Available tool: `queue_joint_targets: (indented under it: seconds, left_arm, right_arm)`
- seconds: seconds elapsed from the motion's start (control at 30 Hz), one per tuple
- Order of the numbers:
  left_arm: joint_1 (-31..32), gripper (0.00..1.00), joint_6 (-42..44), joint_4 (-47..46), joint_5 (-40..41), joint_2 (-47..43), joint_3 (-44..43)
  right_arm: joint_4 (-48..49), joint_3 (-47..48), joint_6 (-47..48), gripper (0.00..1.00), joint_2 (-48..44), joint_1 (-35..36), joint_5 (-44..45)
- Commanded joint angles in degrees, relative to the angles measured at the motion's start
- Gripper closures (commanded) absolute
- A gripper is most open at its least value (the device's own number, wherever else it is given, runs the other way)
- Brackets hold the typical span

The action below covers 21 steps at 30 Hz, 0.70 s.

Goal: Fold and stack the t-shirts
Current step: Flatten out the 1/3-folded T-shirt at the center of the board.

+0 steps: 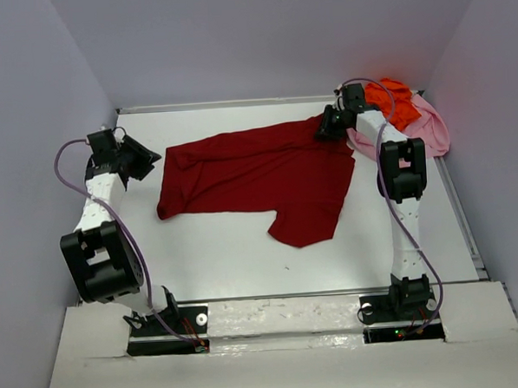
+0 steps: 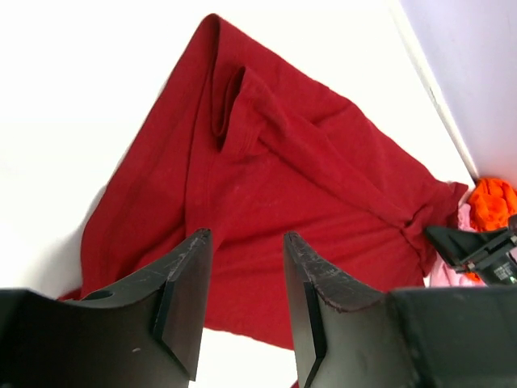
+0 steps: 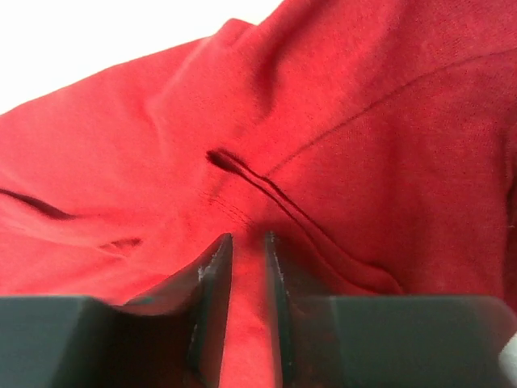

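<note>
Walled in pale lilac (image 1: 259, 37) on three sides, with a white table (image 1: 227, 248) for a floor. Spread across the middle of that table, mostly flat but rumpled: dark red shirt (image 1: 258, 172), long side running left to right, one flap hanging toward the near edge, far right corner drawn up into a bunch.

Bolted at the near edge, left arm (image 1: 101, 254) and right arm (image 1: 404, 195), white links with black joints, a purple cable looping along each. Left arm bent out toward the left wall; right arm stretched far back toward the right corner.

Heaped in that far right corner, right up against the red cloth's right end: light pink shirt (image 1: 429, 128), crumpled, with a bright orange shirt (image 1: 391, 96) lying on top of it and against the back wall.

Just beside the red shirt's left edge, left gripper (image 1: 142, 157), raised off the cloth, jaws parted a moderate way with nothing between them.

Down on the bunched far right corner, right gripper (image 3: 248, 238), jaws drawn narrow with a ridge of red cloth in the slim gap, apparently pinched, though hard to confirm from so close.
</note>
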<state>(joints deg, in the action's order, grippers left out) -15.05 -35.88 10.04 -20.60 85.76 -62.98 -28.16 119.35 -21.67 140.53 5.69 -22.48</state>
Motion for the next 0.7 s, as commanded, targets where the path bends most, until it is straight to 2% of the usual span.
queue_joint_targets:
  seconds: [0.0, 0.03, 0.23, 0.3, 0.33, 0.43, 0.47, 0.57, 0.67]
  left_arm:
    - [3.26, 0.5, 0.72, -0.73, 3.27, 3.35, -4.42]
    - [4.05, 0.5, 0.9, -1.07, 3.63, 3.97, -5.74]
    - [9.6, 0.5, 3.36, -2.48, 7.86, 7.85, -6.9]
    - [9.6, 0.5, 3.1, -4.24, 5.85, 8.55, -5.84]
    - [9.16, 0.5, 2.57, -4.5, 2.18, 9.25, -6.19]
    - [8.9, 0.51, 2.04, -4.77, 0.74, 9.08, -6.28]
    - [8.81, 0.51, 1.95, -5.12, -0.66, 8.47, -6.19]
    - [8.72, 0.5, 1.6, -6.26, -2.42, 7.32, -4.79]
    - [8.81, 0.5, 1.77, -6.79, -2.69, 5.13, -3.38]
  right_arm:
    - [0.04, -0.78, 0.84, 0.9, -4.47, 0.28, 1.56]
    - [0.04, -0.79, 0.84, 1.0, -4.65, 0.28, 1.56]
    - [-0.31, -1.58, 2.07, 1.0, -8.42, 1.51, 3.05]
    - [-0.31, -2.71, 2.86, 1.0, -10.09, 2.56, 4.45]
    - [-0.14, -4.37, 3.12, 1.0, -11.4, 2.57, 6.2]
    - [0.21, -4.31, 3.65, 0.99, -11.25, 2.57, 10.08]
    - [-0.22, -3.43, 5.13, 0.83, -9.85, 2.57, 11.13]
    - [-2.68, 1.05, 5.85, 0.54, -6.42, 2.57, 15.18]
    - [-3.73, 4.91, 6.03, 0.43, -3.0, 2.57, 18.51]
